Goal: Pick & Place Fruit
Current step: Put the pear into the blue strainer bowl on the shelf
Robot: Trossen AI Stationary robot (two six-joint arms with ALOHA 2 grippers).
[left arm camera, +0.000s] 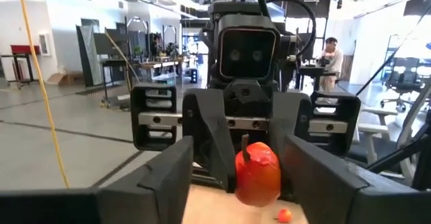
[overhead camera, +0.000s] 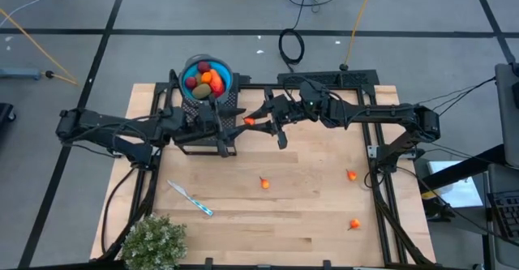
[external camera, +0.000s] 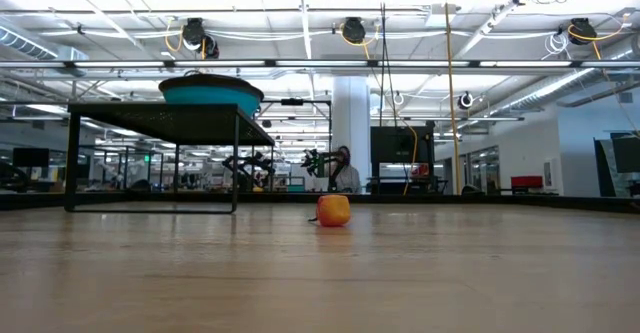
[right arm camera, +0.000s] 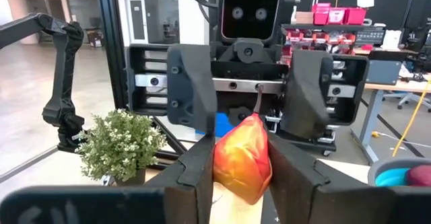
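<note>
high: overhead, straight down | low: tabletop level | wrists: facing each other

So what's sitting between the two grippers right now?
A red-orange fruit, clamped in the right gripper's jaws; the left gripper faces it, jaws open. Both wrist views show it.
</note>
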